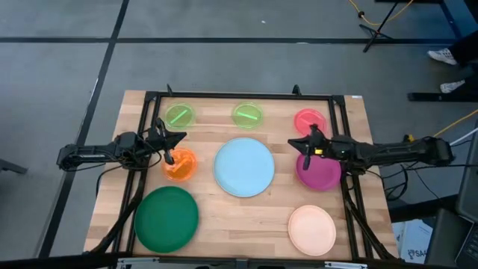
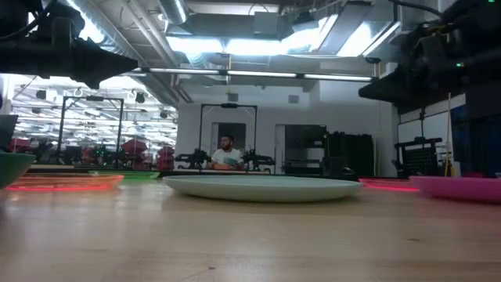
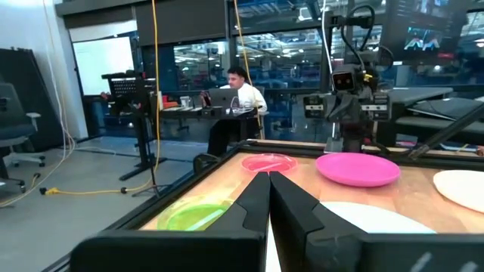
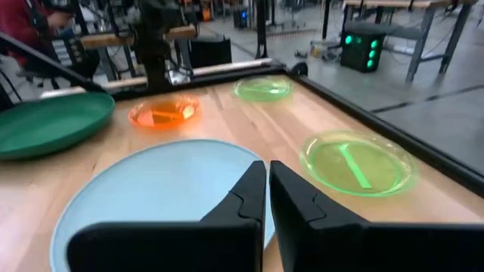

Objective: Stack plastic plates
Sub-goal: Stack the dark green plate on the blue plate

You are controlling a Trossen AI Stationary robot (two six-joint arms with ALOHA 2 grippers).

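Nothing stacked yet. Big blue plate (image 1: 244,167) sat mid-table, green plate (image 1: 166,217) at near-left corner, magenta plate (image 1: 319,171) under right claw (image 1: 305,145). Small orange plate (image 1: 180,164) under left claw (image 1: 174,140). Both claws pinched closed, holding nothing. Decent gaps between plates, frame rail (image 1: 243,97) hemmed far edge.

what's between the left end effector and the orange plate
Nothing visible. The left end effector hangs shut high above the orange plate near its edge, with the frame rail and green plates around it.
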